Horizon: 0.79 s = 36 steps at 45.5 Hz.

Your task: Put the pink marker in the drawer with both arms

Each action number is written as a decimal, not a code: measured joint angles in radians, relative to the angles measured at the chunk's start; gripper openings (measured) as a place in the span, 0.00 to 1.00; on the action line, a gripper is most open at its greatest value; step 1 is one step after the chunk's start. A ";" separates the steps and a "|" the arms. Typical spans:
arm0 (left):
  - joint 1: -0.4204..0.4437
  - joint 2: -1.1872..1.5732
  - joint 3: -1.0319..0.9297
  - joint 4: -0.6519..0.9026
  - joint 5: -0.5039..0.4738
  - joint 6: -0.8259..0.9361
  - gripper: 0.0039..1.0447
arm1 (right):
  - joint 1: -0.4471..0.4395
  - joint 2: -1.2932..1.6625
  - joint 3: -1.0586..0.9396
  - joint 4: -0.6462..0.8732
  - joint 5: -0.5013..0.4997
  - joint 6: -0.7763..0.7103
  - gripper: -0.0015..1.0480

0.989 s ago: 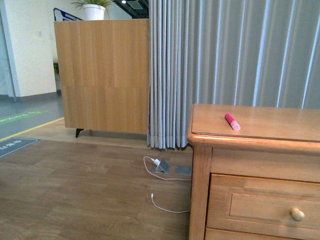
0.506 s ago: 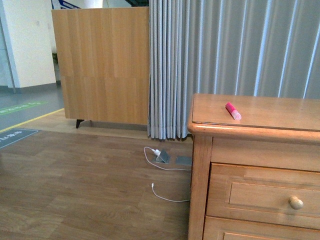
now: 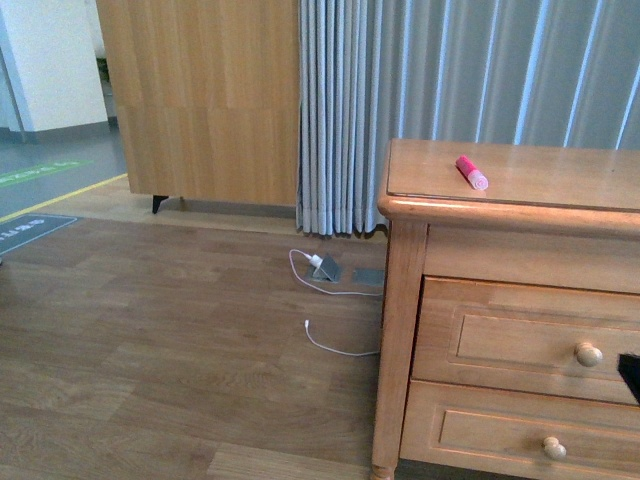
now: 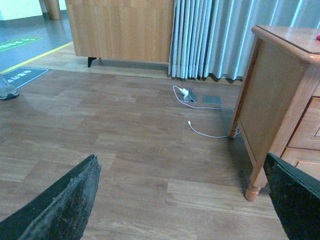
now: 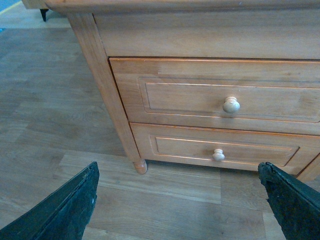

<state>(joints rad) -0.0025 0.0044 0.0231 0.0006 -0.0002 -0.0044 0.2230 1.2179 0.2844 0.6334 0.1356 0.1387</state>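
Pink marker (image 3: pixel 471 171) lies on its side atop the dresser (image 3: pixel 404 300), set aslant with its paler cap end toward the front edge. Below it the drawer (image 3: pixel 520 340) is shut, its round knob (image 3: pixel 588 353) untouched. The lower drawer (image 3: pixel 500 435) beneath it is shut too. Neither claw is near the marker.

Left gripper (image 4: pixel 180 159), seen from its wrist camera, is released. Its two dark fingers (image 4: pixel 65 205) are spread wide and hold nothing, hanging over bare wood floor (image 3: pixel 150 350) beside the dresser's end panel. A pink speck at that picture's edge, on the dresser top, is too small to tell more of.

Right gripper (image 5: pixel 177 166) is likewise spread wide and empty. It faces the dresser front, with both drawers' knobs framed between its fingers but well apart from them.

In the front view only a black sliver (image 3: pixel 631 375) shows at the right edge, level with the drawer. Which part of the arm it is cannot be told.

Behind the dresser hangs a grey curtain (image 3: pixel 450 80). A white cable (image 3: pixel 335 348) lies loose on the floor beside a small grey plug (image 3: pixel 325 268) near the curtain's foot. A tall wooden cabinet (image 3: pixel 200 100) stands farther left.
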 joint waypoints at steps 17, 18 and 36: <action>0.000 0.000 0.000 0.000 0.000 0.000 0.94 | 0.005 0.524 0.273 0.223 0.111 -0.021 0.92; 0.000 0.000 0.000 0.000 0.000 0.000 0.94 | 0.001 0.542 0.284 0.229 0.114 -0.023 0.92; 0.000 0.000 0.000 0.000 0.000 0.000 0.94 | -0.110 0.904 0.554 0.287 0.124 -0.060 0.92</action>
<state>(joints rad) -0.0025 0.0044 0.0231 0.0006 -0.0002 -0.0044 0.1127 2.1223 0.8379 0.9207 0.2600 0.0784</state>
